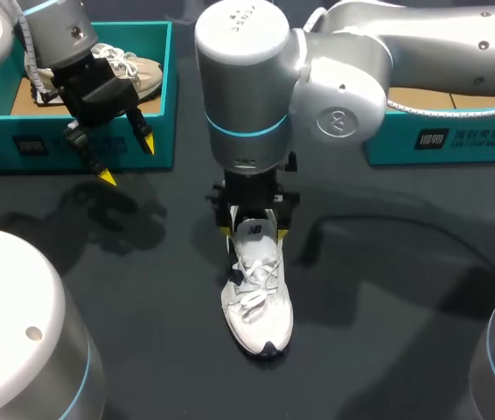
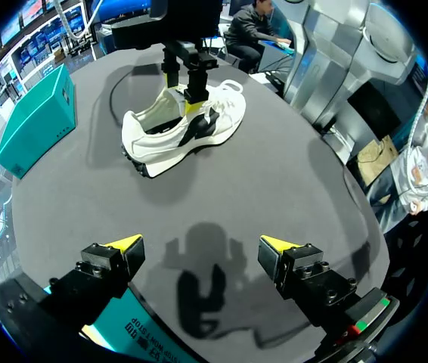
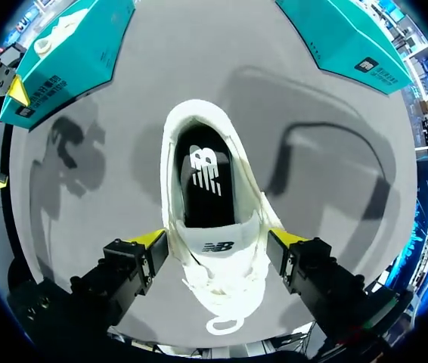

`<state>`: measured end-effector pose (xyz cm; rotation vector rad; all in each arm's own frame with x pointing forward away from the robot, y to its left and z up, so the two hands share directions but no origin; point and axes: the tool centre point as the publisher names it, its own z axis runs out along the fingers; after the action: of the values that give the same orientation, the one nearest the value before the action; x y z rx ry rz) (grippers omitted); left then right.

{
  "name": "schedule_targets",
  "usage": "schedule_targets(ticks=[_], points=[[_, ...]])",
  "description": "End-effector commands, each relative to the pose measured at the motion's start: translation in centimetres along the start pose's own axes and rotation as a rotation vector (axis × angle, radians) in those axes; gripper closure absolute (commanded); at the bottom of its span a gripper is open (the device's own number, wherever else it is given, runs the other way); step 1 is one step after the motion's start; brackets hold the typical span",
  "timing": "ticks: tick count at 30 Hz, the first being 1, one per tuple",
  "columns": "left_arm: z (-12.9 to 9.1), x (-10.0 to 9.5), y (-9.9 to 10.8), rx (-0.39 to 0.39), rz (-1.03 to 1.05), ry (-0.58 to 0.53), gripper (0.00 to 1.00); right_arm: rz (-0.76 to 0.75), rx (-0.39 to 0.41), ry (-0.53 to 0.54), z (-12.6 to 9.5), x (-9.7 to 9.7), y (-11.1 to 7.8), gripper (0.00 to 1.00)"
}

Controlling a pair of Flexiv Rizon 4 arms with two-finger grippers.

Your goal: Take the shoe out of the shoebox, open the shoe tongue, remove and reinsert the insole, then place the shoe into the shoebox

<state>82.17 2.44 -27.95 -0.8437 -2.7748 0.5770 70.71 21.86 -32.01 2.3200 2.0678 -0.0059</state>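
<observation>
Item: white shoe (image 1: 256, 297) (image 2: 184, 132) (image 3: 214, 227), standing upright on its sole on the dark bench (image 1: 387, 289), outside both boxes, in the middle ground between them, toe pointing away from them. Interior: dark insole (image 3: 203, 178) with a white mark, lying flat in the opening. The white tongue (image 3: 218, 246) stands just in front of the opening, and the laces (image 1: 252, 293) are loosely crossed over the upper. Right end effector (image 1: 252, 229) (image 3: 219, 240): reaching in over the middle of the bench, pointing down, open over the white shoe. Its two yellow-tipped fingers are set moderately apart, one above each side of the upper level with the tongue. Left end effector (image 1: 127, 159) (image 2: 199, 246): hanging above the bench at the front wall of the left shoebox (image 1: 156, 131), fingers spread wide with nothing between them, well apart from the white shoe. Left shoebox: teal, open-topped, at the far left of the bench, containing a second shoe (image 1: 134, 70), pale with white laces, lying on the cardboard floor. Right shoebox (image 1: 440, 140) (image 3: 342, 38): teal, at the far right of the bench, its inside mostly hidden behind the right arm.
</observation>
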Motion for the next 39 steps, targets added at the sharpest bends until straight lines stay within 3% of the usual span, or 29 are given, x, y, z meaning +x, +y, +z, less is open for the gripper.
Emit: schedule_targets(ticks=[1,7,9,14,23,26,39], points=[[-0.1,0.0,0.0,-0.002,0.001,0.001,0.0,0.013,0.0,0.014,-0.9,-0.9,-1.4,0.19],[-0.1,0.0,0.0,-0.002,0.001,0.001,0.0,0.002,0.039,0.025,-1.6,-0.9,-3.4,0.33],[-0.1,0.0,0.0,-0.002,0.001,0.001,0.0,0.0,0.046,0.022,-1.7,-0.9,-3.9,0.47],[-0.1,0.0,0.0,-0.002,0.001,0.001,0.0,-0.009,0.038,0.024,-1.8,-0.9,-4.5,0.68],[-0.1,0.0,0.0,-0.002,0.001,0.001,0.0,-0.094,0.016,0.04,-0.6,-0.6,-2.9,0.7],[-0.1,0.0,0.0,-0.002,0.001,0.001,0.0,-0.139,0.003,0.058,-0.2,-0.5,-2.1,0.77],[-0.1,0.0,0.0,-0.002,0.001,0.001,0.0,-0.232,0.038,0.087,2.7,-0.7,1.0,0.81]])
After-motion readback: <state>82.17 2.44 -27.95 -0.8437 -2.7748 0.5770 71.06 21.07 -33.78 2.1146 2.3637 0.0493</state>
